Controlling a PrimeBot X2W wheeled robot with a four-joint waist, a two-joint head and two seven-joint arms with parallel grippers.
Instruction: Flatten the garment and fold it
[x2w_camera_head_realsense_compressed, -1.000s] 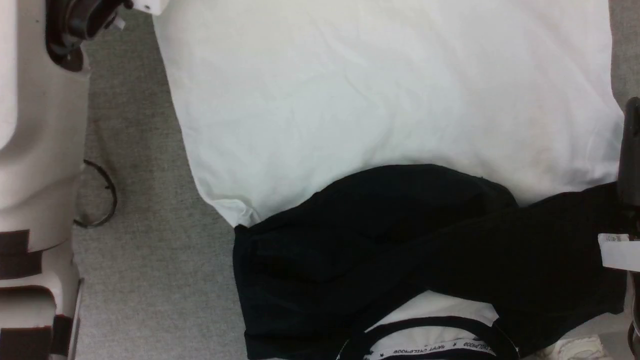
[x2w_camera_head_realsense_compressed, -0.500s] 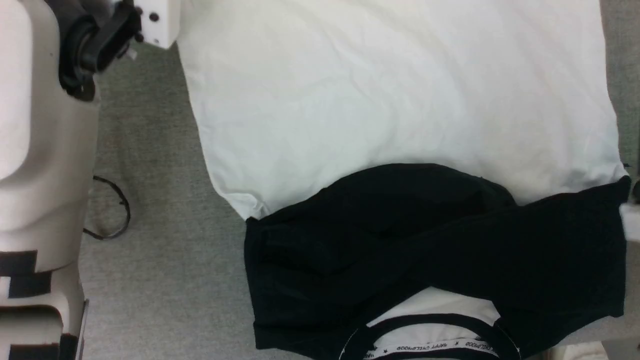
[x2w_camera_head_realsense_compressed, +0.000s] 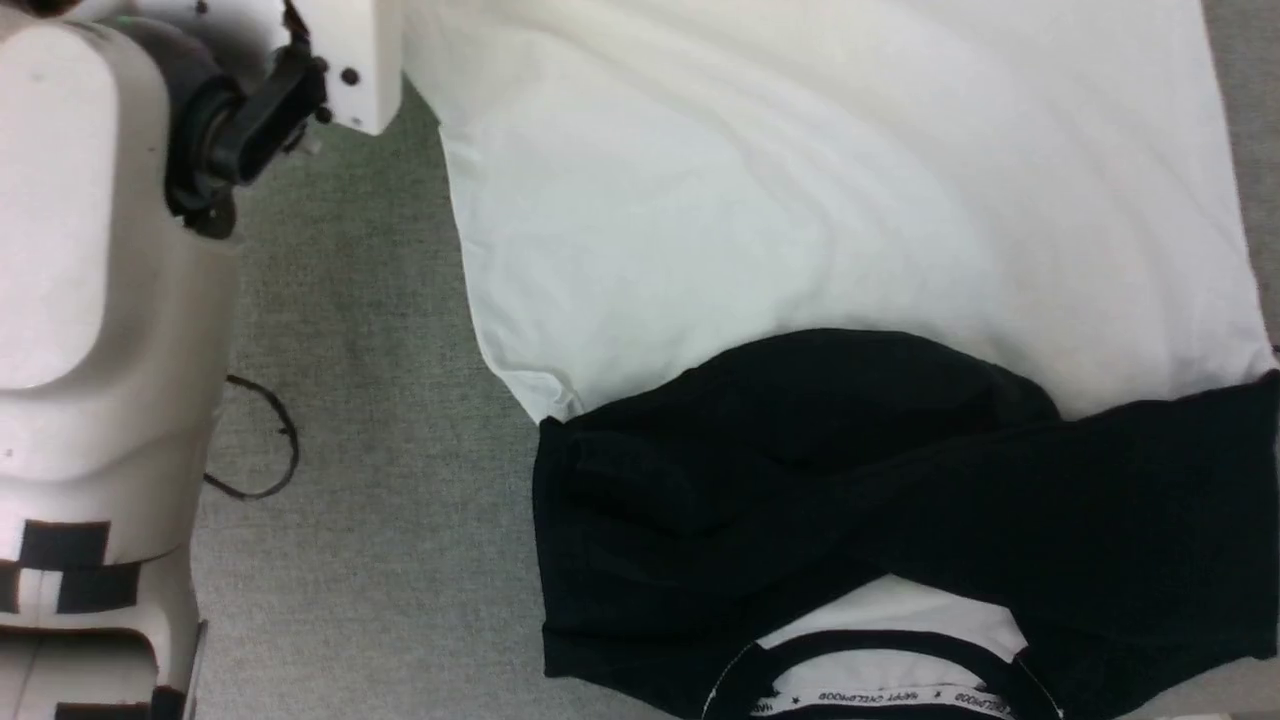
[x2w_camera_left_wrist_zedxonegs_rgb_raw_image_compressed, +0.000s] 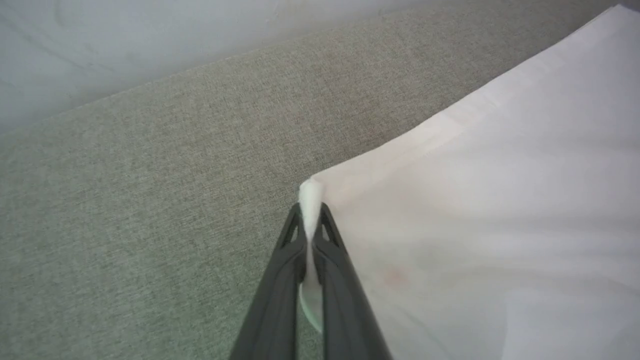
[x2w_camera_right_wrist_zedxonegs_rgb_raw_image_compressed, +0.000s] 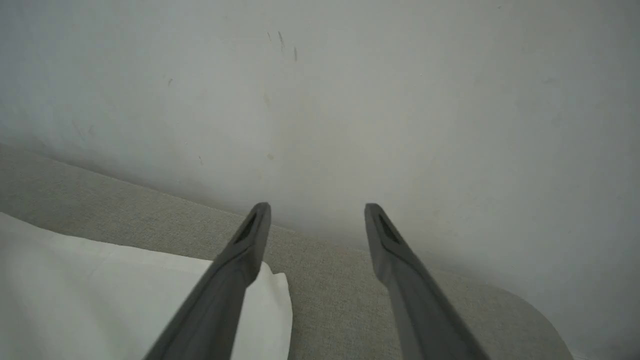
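The left end effector (x2w_camera_left_wrist_zedxonegs_rgb_raw_image_compressed: 311, 212) is clamped on a white corner of the garment (x2w_camera_head_realsense_compressed: 820, 200). The two dark fingers are pressed together, and a little pinch of cloth pokes out past their tips. From that grip the white fabric spreads away to the right of the fingers and back towards the wrist, smooth apart from a hemmed edge running off from the pinched corner. To the left of the fingers and beyond them there is bare grey woven desk (x2w_camera_head_realsense_compressed: 380, 560).

The right end effector (x2w_camera_right_wrist_zedxonegs_rgb_raw_image_compressed: 316, 207) holds nothing, its fingers spread wide apart above the desk and pointing at a pale wall (x2w_camera_right_wrist_zedxonegs_rgb_raw_image_compressed: 320, 75). Another white corner of the garment lies flat on the desk below its left finger, which crosses in front of it. I cannot tell whether that finger touches the cloth.

From above, the garment lies spread on the desk with its white body broad and only softly creased. The two black sleeves (x2w_camera_head_realsense_compressed: 850, 520) are folded inward and cross over one another at the near end. Below them curves the black neck trim (x2w_camera_head_realsense_compressed: 880, 640), with a strip of printed tape inside it. The pale left forearm (x2w_camera_head_realsense_compressed: 90, 250) reaches along the garment's left side.
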